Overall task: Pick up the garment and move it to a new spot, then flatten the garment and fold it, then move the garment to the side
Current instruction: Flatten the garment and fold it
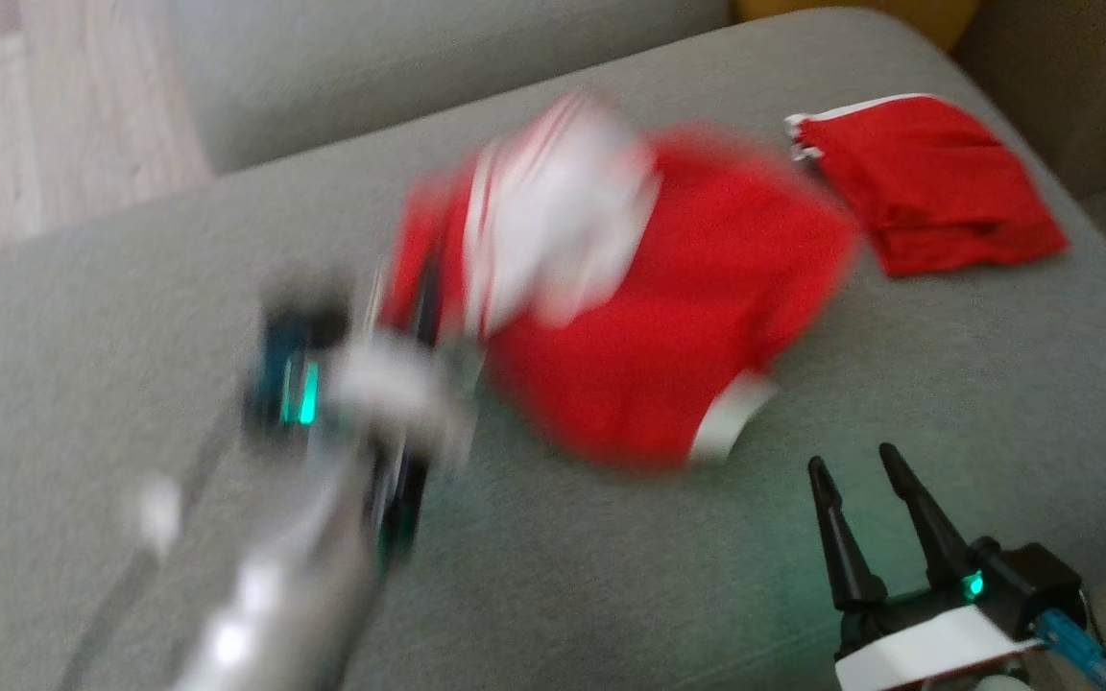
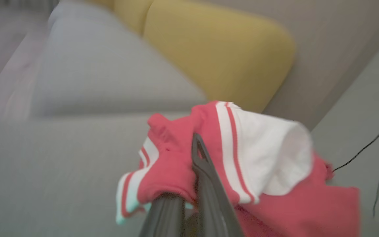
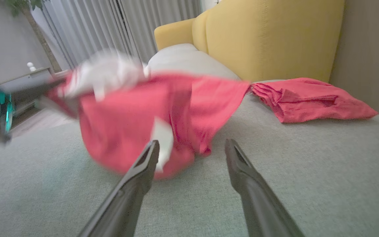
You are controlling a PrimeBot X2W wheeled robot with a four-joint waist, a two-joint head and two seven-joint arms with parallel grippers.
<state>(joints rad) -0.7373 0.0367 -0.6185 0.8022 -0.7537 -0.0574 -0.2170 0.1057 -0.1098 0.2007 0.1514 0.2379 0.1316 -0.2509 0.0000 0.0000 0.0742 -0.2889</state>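
L gripper [image 2: 189, 177]: fingers seen shut on a bunched, white-striped edge of the garment [image 1: 668, 317]; cloth is draped over one finger, so the exact bite pt can't be made out. R gripper [image 1: 853, 459]: fingers spread wide, nothing held, resting low over the sofa seat [image 1: 947, 403], tips clear of the cloth. Garment located mid-seat: striped end raised at the L fingers, rest of the red body sagging down onto the cushion. Long axis judged to run, in head view, from the held end at upper left down to the white cuff [image 1: 731, 417] at lower right. Key relation: that cuff end lies just ahead of and slightly left of the R fingers, so R arm is judged the nearer for any 2nd grip; L arm is already committed at the far end. A 2nd red item, folded [image 1: 937, 182], is noted near the back corner of the seat, close beside the garment's far edge; touching or not can't be told from head view. Yellow backrest [image 3: 268, 39] noted behind. Hard to read: L arm and garment heavily blurred in head and R wrist views; garment type, sleeve vs hem, and how much cloth is off the seat cannot be settled. Underside hidden. Thin dark cables [image 2: 367, 144] seen at the L wrist view's edge, ends cut off.
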